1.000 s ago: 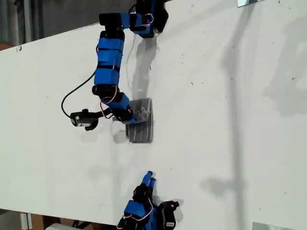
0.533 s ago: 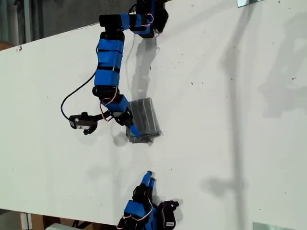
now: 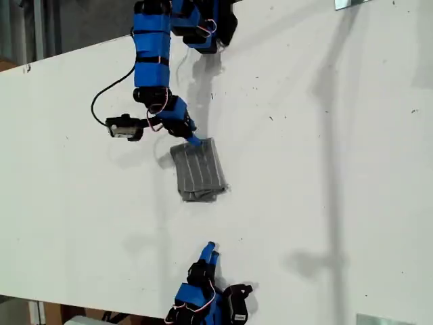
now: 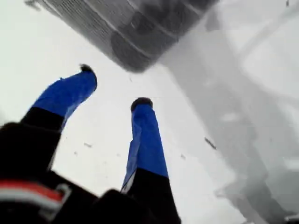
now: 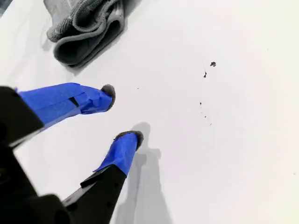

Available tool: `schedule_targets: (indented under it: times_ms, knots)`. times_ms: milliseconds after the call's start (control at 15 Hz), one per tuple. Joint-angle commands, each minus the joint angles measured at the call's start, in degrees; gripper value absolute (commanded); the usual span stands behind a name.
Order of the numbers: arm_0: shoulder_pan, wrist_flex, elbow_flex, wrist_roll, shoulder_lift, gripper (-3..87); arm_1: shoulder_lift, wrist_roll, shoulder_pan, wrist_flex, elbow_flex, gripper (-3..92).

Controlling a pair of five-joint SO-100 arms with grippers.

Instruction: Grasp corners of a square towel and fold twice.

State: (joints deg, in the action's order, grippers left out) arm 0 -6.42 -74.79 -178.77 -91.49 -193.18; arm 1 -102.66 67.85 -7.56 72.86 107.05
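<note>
Looks basically done: the dark-grey striped cloth towel (image 3: pixel 198 170) is lying folded small on the white table (image 3: pixel 325 169), just past my first gripper (image 4: pixel 114 86)'s spread, empty fingers, while my second gripper (image 5: pixel 123 113) is sitting open too.

The exterior view looks down from overhead; both wrist views, close along their tools, share the towel (image 3: pixel 199 171).

folded towel (image 3: pixel 198 172) sole obstacle mid-table (image 3: pixel 325 203), bare surface all round
</note>
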Motion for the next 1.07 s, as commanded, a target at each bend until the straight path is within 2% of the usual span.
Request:
schedule_targets:
  times_ms: [0,200,333,533,733,800,867,933,1000]
  knots:
    - [-1.05,0.35,-0.26,0.35,0.00,15.4,-14.59,13.36,7.56,-2.46,14.94,17.6]
    - [-0.88,0.35,-0.26,0.79,0.00,15.4,-33.75,26.46,14.15,-15.03,40.78,16.7]
    - [-0.88,0.35,-0.26,0.97,-0.09,15.4,-40.43,29.27,16.79,-13.18,44.47,16.7]
    - [-1.05,0.26,-0.26,0.79,-0.35,15.4,-42.36,29.27,14.68,-10.20,48.78,16.8]
    - [3.69,0.35,-0.26,8.17,-2.99,15.3,-58.01,29.27,15.12,-3.34,53.00,17.1]
    - [5.27,0.44,-0.26,14.15,-3.60,15.3,-71.37,29.27,14.68,4.22,55.99,16.9]
    - [5.71,0.53,-0.26,25.66,-4.48,15.1,-86.04,18.37,14.33,9.40,59.77,18.1]
    - [6.42,0.44,-0.26,30.50,-5.10,14.8,-83.50,18.11,16.96,9.40,57.83,18.4]
    - [7.82,0.44,-0.26,31.90,-5.10,14.2,-86.13,18.46,20.21,9.93,58.10,18.0]
